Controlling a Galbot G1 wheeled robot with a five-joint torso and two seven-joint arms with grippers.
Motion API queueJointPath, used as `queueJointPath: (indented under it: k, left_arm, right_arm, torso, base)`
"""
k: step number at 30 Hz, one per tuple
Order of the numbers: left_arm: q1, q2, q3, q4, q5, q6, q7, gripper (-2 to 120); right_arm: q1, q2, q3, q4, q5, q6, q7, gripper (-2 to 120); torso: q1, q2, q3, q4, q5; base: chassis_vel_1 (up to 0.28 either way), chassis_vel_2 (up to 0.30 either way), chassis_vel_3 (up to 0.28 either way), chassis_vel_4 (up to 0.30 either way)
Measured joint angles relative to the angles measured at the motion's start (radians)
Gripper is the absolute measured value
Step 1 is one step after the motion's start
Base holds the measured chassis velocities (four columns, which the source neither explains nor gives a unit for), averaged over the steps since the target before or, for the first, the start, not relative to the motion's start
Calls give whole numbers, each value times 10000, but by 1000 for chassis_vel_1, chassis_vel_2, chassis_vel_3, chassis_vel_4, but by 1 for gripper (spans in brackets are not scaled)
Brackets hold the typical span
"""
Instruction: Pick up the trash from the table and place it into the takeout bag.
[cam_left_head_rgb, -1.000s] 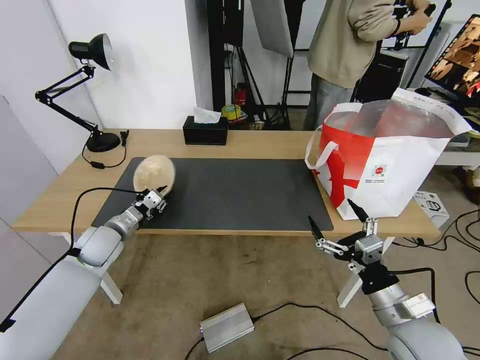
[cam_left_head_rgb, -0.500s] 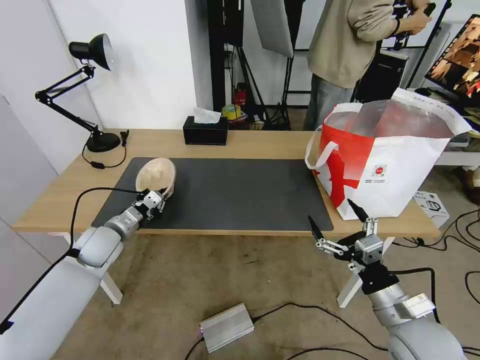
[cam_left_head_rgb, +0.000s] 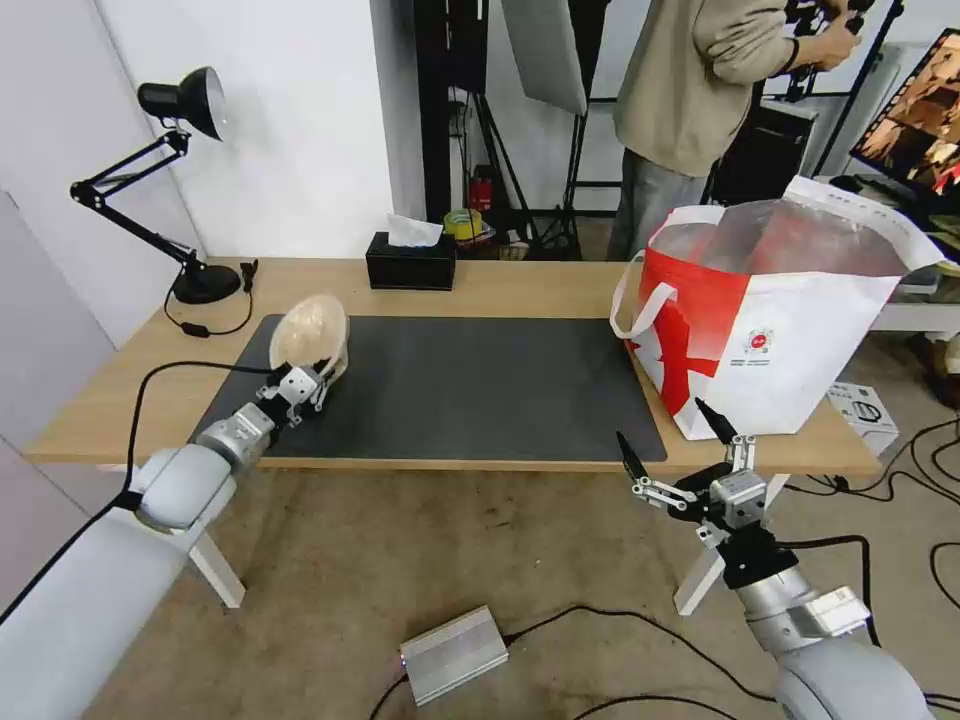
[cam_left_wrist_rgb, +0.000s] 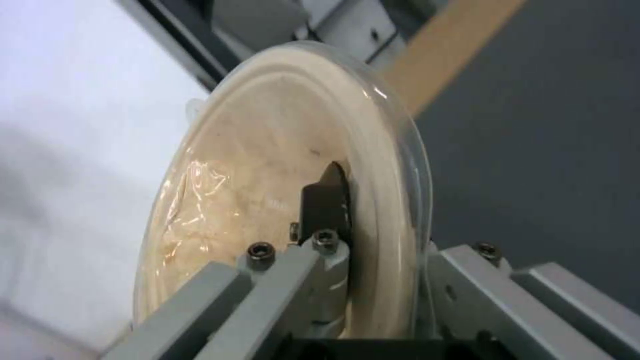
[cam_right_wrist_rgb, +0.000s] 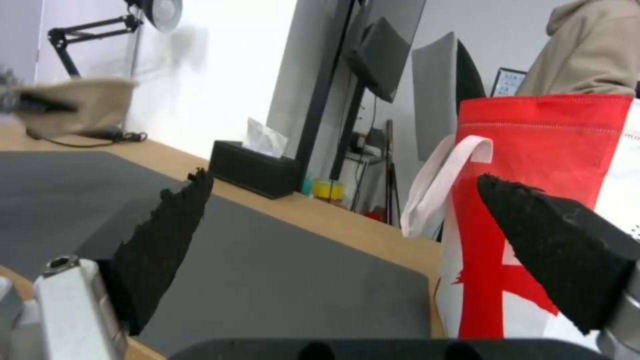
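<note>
Beige lidded bowl (cam_left_head_rgb: 309, 336) in left claw (cam_left_head_rgb: 312, 377)

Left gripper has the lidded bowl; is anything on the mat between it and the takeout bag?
Nothing visible: the left gripper holds the lidded bowl tilted; the mat toward the takeout bag is bare.

Right gripper (cam_right_wrist_rgb: 340, 220) agape — takeout bag (cam_right_wrist_rgb: 560, 200) just beyond

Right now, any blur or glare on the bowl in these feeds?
Head view: lidded bowl sharp, tilted up in the left tool. Left wrist view: lid shows small glints, the mat behind is soft. Right wrist view: bowl smeared, right tool open, its fingertips looming large and dark.
</note>
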Motion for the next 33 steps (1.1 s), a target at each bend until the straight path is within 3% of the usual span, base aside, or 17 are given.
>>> queueJointPath:
  k: [9,14,18,19,23,27,29,30,33]
  left_arm:
    - [-1827,627,1191,-722,-540,12,-288,1]
    - [-3318,656,2317,-734,-741,46,-454,1]
    - [-5396,371,4016,-275,-1032,146,-583,1]
    - [-5396,371,4016,-275,-1032,146,-583,1]
    - [-7157,-399,5549,611,-1148,148,-631,1]
    - [-8268,-1177,6376,1327,-1155,83,-635,1]
    - [-8268,-1177,6376,1327,-1155,83,-635,1]
    - [-8977,-1812,6889,1855,-1155,30,-635,1]
    - [-9703,-2631,7437,2539,-1137,-78,-615,1]
  right_arm:
    - [0,0,0,-1,0,0,0,100]
    - [0,0,0,0,0,0,0,100]
    - [0,0,-1,0,1,0,0,100]
    - [0,0,-1,0,1,0,0,100]
    - [0,-1,-1,0,0,0,0,100]
    - [0,-1,-1,0,0,0,0,100]
    - [0,-1,-1,0,0,0,0,100]
    - [0,-1,-1,0,1,0,0,100]
    - [1,0,-1,1,0,0,0,100]
  torso:
    - [0,0,0,0,0]
    - [2,0,1,1,-1]
    - [2,0,1,0,0]
    - [2,0,1,0,0]
    - [2,0,1,-1,0]
    - [2,0,2,1,2]
    - [2,0,2,1,2]
    - [2,0,0,-2,5]
    - [3,0,1,-3,5]
  base:
    - [0,0,0,0]
    - [0,0,0,0]
    - [0,0,0,0]
    - [0,0,0,0]
    - [0,0,0,0]
    - [0,0,0,0]
    - [0,0,0,0]
    - [0,0,0,0]
    - [0,0,0,0]
